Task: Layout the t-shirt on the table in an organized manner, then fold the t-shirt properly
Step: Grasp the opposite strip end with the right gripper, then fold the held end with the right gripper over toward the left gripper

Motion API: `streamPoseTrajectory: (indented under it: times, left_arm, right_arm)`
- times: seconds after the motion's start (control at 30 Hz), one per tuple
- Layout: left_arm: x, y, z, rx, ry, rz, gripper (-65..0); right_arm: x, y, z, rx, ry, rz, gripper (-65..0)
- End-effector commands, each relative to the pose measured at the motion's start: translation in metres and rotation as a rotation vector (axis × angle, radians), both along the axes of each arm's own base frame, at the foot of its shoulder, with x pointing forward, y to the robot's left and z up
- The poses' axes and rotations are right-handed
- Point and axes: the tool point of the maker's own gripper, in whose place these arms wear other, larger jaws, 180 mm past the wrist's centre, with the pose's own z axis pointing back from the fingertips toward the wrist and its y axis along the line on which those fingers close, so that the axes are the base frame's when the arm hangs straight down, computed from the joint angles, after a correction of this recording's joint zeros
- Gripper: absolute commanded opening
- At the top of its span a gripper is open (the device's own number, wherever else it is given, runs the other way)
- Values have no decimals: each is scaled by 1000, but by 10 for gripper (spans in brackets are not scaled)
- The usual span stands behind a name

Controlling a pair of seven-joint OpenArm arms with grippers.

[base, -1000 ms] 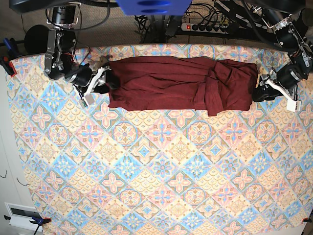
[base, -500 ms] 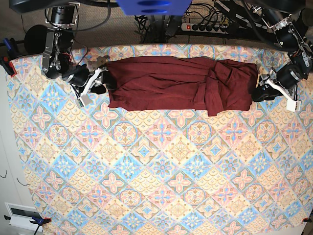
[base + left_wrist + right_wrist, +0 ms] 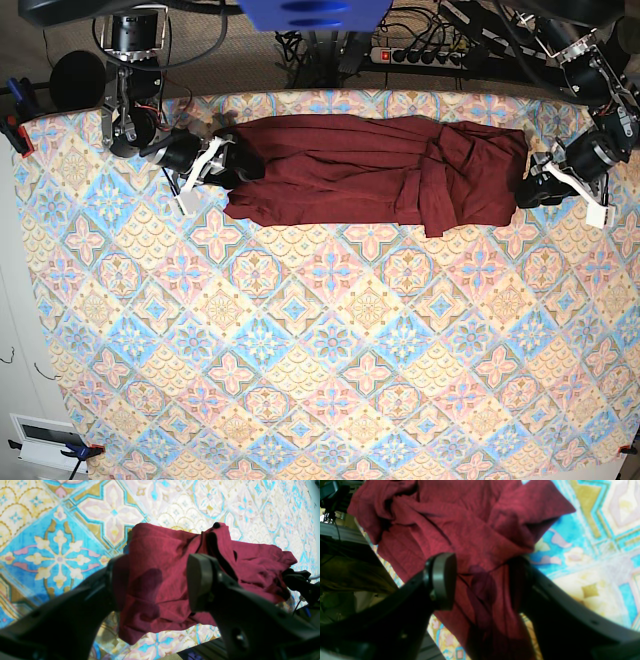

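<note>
Lying bunched lengthwise between both hands on the worktop (image 3: 330, 340): the t-shirt (image 3: 370, 170). Straddling each end, left hand (image 3: 160, 585) and right hand (image 3: 482, 582), fingers wide, seemingly not yet pinching. Risking a one-layer snag, dragging folds crooked.

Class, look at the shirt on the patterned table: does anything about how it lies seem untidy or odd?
Yes. The t-shirt is rolled into a long band along the table's far edge, with a sleeve bunched in a lump instead of spread flat.
</note>
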Motion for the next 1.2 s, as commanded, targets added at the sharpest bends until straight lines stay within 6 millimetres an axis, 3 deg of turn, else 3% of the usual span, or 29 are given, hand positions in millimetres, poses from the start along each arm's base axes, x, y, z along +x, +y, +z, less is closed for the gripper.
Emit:
streamPoseTrajectory:
  times: [0.0, 0.3, 0.4, 0.5, 0.57, 0.77, 0.9, 1.17]
  left_arm:
    - [7, 4, 13, 14, -46, -5, -295]
    - [8, 3, 14, 13, -50, -5, -295]
    - [8, 4, 14, 13, -51, -3, -295]
    - [8, 4, 15, 13, -53, -2, -295]
    - [8, 4, 15, 13, -53, -2, -295]
    - [10, 1, 18, -7, -69, -8, -295]
    - [12, -4, 24, -44, -97, -15, -295]
    - [11, -5, 21, -43, -90, -18, -295]
  right_arm:
    - [-3, 3, -2, -14, 10, 24, -327]
    - [-3, 40, -1, 69, 19, 8, -350]
    - [-5, 35, -7, 13, 21, 24, -449]
    - [-6, 28, -12, -29, 24, 23, -605]
    - [-4, 23, -12, -35, 22, 11, -650]
    - [9, -19, -8, -63, 3, -121, -644]
    - [43, -48, 11, -102, -74, -176, -644]
    - [79, -93, 25, -260, -136, -229, -644]
